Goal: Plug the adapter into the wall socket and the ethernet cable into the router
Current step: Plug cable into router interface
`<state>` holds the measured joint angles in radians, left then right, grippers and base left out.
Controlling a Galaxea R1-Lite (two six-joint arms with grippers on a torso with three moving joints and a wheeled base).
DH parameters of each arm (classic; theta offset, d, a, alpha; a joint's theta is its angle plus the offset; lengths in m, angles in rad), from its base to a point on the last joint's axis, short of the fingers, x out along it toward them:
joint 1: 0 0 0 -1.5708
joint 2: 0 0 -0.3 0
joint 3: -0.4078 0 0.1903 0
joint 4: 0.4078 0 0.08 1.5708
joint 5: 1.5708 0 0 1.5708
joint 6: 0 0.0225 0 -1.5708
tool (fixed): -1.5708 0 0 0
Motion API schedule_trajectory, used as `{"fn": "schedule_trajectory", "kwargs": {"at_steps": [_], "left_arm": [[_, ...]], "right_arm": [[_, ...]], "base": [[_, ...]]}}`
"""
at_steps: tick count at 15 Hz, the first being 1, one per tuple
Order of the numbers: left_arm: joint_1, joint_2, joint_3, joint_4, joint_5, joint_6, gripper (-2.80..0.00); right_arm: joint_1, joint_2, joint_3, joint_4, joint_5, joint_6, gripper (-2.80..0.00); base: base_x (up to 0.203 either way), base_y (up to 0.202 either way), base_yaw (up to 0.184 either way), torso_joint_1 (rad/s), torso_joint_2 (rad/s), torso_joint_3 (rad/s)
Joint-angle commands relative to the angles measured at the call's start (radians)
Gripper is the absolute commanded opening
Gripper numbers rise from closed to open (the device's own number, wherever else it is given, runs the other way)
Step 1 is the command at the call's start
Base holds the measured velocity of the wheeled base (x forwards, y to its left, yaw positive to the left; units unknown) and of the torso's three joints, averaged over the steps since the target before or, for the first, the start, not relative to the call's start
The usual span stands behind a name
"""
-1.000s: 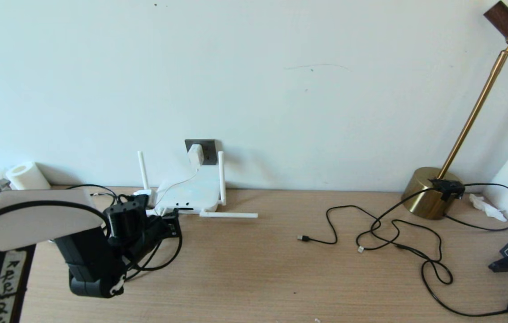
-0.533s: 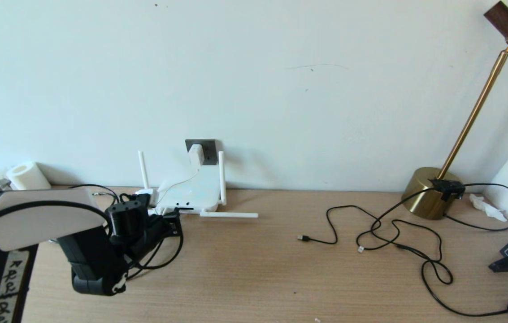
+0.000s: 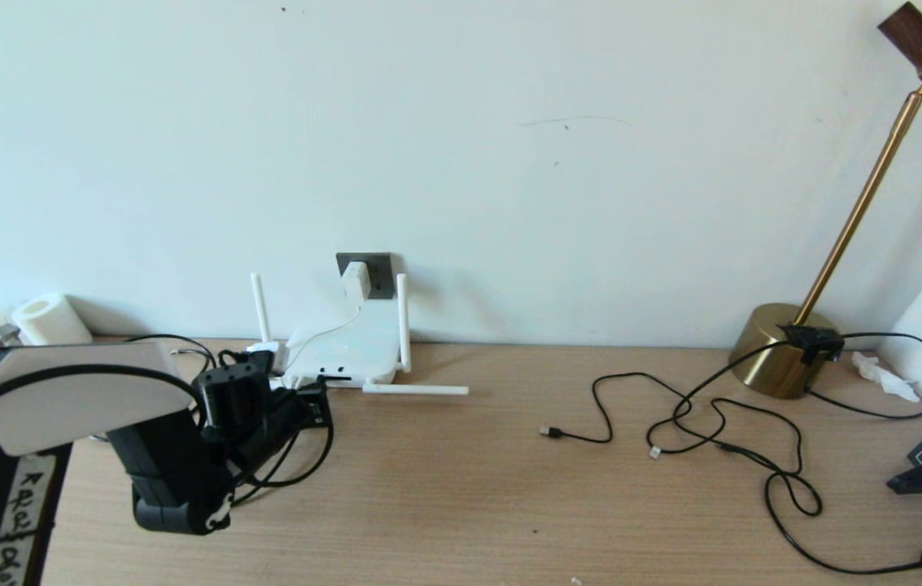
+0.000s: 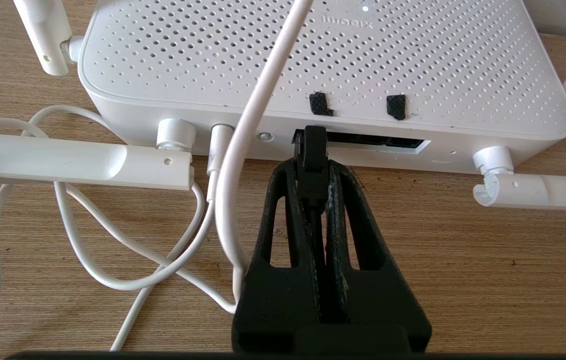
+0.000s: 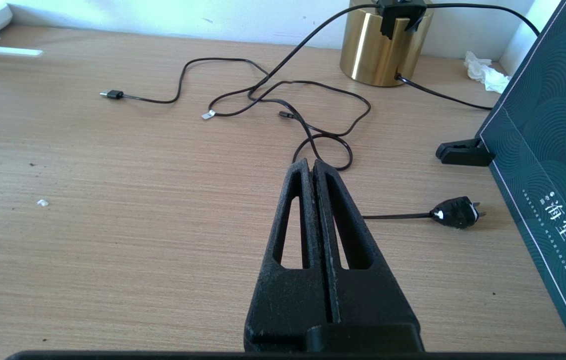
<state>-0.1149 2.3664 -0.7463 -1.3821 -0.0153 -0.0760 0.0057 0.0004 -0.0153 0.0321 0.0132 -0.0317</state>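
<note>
Desk at wall, left fingers clamped on ethernet cable at router edge; right fingers together

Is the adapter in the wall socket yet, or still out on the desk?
In. The adapter sits on the wall socket, its white cord hanging toward the router.

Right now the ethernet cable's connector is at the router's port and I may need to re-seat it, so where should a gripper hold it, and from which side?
Grip the ethernet cable on its connector's flat sides just behind the tip, as the left gripper does. Come level from the table side, straight at the router port edge, in line with the slot, probably avoiding the white cord alongside.
</note>
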Motion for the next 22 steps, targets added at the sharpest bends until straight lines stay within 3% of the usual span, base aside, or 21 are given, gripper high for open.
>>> {"fn": "schedule_trajectory", "kwargs": {"at_steps": [1, 18, 19, 20, 22], "left_arm": [[0.0, 0.002, -0.001, -0.009, 0.0, -0.001, -2.8], [0.0, -0.01, 0.005, -0.018, 0.003, -0.001, -2.8], [0.0, -0.01, 0.007, -0.027, 0.001, -0.004, -2.23], [0.0, -0.011, 0.013, -0.048, -0.005, -0.007, 0.0], [-0.002, -0.001, 0.022, -0.099, -0.008, -0.003, 0.0]], "right_arm": [[0.0, 0.0, 0.0, 0.0, 0.001, -0.001, -2.8], [0.0, 0.0, 0.0, 0.0, 0.001, -0.001, -2.8], [0.0, 0.001, 0.0, 0.0, 0.001, -0.001, -2.8], [0.0, 0.0, 0.0, 0.0, 0.001, -0.001, -2.8], [0.0, 0.0, 0.0, 0.0, 0.001, -0.001, -2.8]], "base": [[0.0, 0.0, 0.0, 0.0, 0.0, 0.0], [0.0, 0.0, 0.0, 0.0, 0.0, 0.0], [0.0, 0.0, 0.0, 0.0, 0.0, 0.0], [0.0, 0.0, 0.0, 0.0, 0.0, 0.0], [0.0, 0.0, 0.0, 0.0, 0.0, 0.0]]}}
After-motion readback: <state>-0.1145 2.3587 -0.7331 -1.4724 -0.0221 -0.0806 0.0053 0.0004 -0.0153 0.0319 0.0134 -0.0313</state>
